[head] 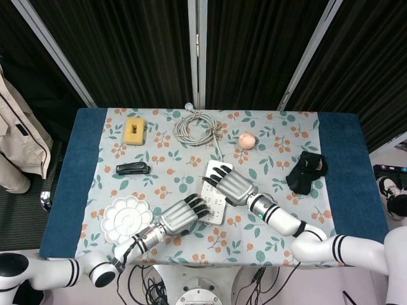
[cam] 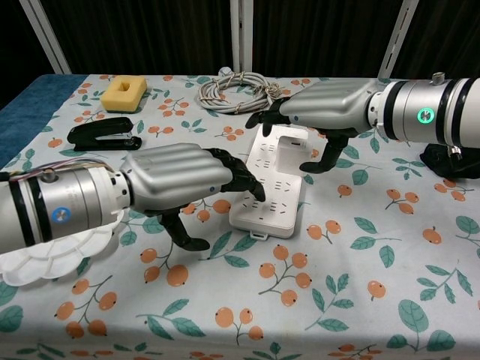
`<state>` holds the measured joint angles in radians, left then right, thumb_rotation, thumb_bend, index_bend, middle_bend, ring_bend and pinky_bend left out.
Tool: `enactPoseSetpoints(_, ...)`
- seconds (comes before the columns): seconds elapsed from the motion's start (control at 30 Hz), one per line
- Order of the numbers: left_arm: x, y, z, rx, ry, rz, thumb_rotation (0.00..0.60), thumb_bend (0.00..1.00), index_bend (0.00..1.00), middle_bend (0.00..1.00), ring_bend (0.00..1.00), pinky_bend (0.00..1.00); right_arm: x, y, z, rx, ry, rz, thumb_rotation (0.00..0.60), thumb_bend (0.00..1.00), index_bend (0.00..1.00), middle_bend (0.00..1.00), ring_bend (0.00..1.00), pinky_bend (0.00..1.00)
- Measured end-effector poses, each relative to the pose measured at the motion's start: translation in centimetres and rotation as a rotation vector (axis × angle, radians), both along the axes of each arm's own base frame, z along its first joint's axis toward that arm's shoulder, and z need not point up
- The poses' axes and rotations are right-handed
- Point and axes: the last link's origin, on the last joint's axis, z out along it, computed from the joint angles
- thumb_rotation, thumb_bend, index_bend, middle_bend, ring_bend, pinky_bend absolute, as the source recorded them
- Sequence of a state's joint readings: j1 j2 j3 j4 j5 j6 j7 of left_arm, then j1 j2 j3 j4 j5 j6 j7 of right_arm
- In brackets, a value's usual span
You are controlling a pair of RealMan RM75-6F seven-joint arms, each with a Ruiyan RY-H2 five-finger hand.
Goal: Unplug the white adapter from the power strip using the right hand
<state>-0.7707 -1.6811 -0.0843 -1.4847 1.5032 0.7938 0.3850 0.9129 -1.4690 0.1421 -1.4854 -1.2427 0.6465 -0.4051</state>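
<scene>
A: Desk (head: 76, 159) status? Where's the adapter?

B: In the strip (cam: 276, 180), far half, near its right edge. Right hand (cam: 326, 112) is over it and hides it in the head view only. Fingers spread, thumb down at the strip's right side, holding nothing that I can see.

A: Left hand?

B: Left hand (cam: 176, 176) hovers at the strip's near-left edge, fingers curled loosely, empty. Can't tell if it touches.

A: How to do the pull?

B: My read: close thumb and fingers on opposite faces of the adapter, pull straight up. Strip looks light, so it may lift too; left hand should press it down.

A: Obstacles?

B: Cable (head: 197, 127) coiled behind, ball (head: 247, 140) beside it, black cloth (head: 306, 171) right. Tray (head: 124, 219), stapler (head: 132, 169), sponge (head: 134, 131) left. All well apart, none in the way.
</scene>
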Motion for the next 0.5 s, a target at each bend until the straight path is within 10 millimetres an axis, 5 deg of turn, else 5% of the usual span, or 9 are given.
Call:
enactPoseSetpoints(0.3,0.11,0.08,-0.60,-0.008,-0.017,0.010,0.600,0.23,0.18,0.15,0.07,0.07,-0.61,-0.59,-1.06,-0.023,0.017,-0.010,0.600,0.32,0.08,0.24,0.06,0.14)
enactPoseSetpoints(0.5,0.00,0.17,-1.07,-0.022,-0.020,0.024,0.600,0.23,0.18,0.15,0.07,0.07,-0.72,-0.69,-1.22,-0.032,-0.004,-0.011,0.600,0.33,0.23,0.36,0.16,0.20)
